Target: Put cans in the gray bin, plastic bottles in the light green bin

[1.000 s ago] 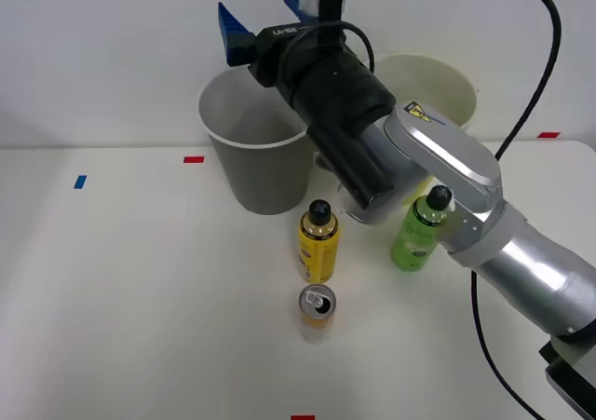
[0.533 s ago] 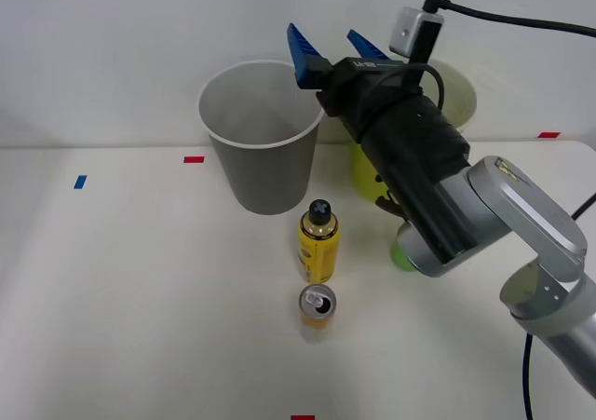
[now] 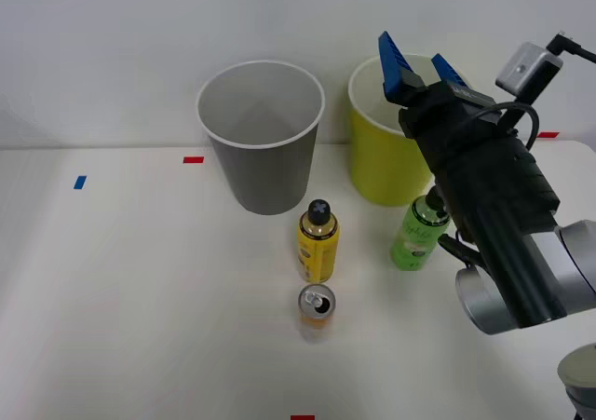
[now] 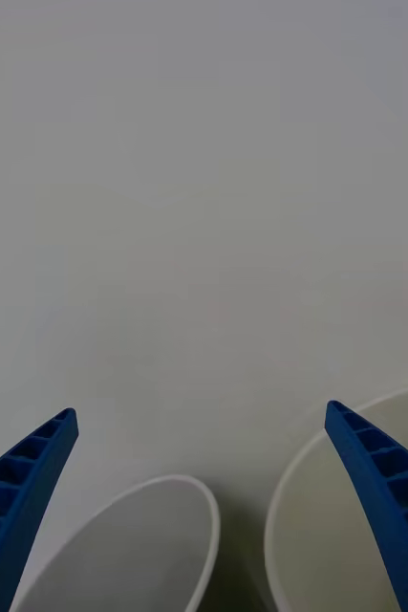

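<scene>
- The right gripper is released, its 2 blue fingers spread wide and holding nothing; it hangs high over the rim of the light green bin.
- Within 1 second it has swung from above the gray bin across to the light green bin, empty the whole way.
- On the table, 1 orange-yellow can stands at the front, with the yellow bottle just behind it and the gray bin further back.
- The green bottle stands in front of the light green bin, right beside the arm's dark forearm.
- The red can is not to be seen on the table; I judge it probably lies in the gray bin already, though the bin's inside shows no clear sign of it.
- The swing away takes the arm to the right, still open and empty, with the green bottle left standing.
- 3 things remain to sort.
</scene>
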`<state>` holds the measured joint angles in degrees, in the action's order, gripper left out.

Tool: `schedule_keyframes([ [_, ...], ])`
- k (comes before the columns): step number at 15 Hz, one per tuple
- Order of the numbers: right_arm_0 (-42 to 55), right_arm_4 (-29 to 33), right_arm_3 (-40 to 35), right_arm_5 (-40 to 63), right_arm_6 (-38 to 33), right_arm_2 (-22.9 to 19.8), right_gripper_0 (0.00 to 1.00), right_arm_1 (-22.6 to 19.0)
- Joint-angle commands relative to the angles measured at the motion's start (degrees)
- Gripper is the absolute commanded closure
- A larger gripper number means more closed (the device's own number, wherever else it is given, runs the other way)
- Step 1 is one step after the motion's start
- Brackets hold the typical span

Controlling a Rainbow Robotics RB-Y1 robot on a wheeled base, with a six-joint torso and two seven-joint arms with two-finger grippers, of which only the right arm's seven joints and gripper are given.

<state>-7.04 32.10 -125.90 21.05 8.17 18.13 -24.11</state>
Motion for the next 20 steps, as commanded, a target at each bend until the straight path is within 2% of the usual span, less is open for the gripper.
schedule_keyframes([
  [1, 8.27, 2.45, -1.71, -2.85, 1.24, -4.16, 0.12, 4.16],
  [8, 17.59, 0.69, -1.89, -5.67, 0.98, -11.01, 0.12, 5.13],
  [10, 21.28, -4.94, -2.24, -8.30, 1.77, -13.47, 0.12, 7.06],
  [11, 22.86, -6.61, -2.24, -9.45, 3.52, -14.18, 0.12, 7.24],
  [14, 28.84, -14.43, -2.24, -13.93, 17.76, -15.94, 0.12, 7.24],
  [16, 32.79, -18.56, -2.15, -17.71, 23.65, -16.29, 0.12, 7.50],
  [20, 41.93, -21.28, -1.98, -27.11, 31.65, -16.46, 0.12, 10.67],
])
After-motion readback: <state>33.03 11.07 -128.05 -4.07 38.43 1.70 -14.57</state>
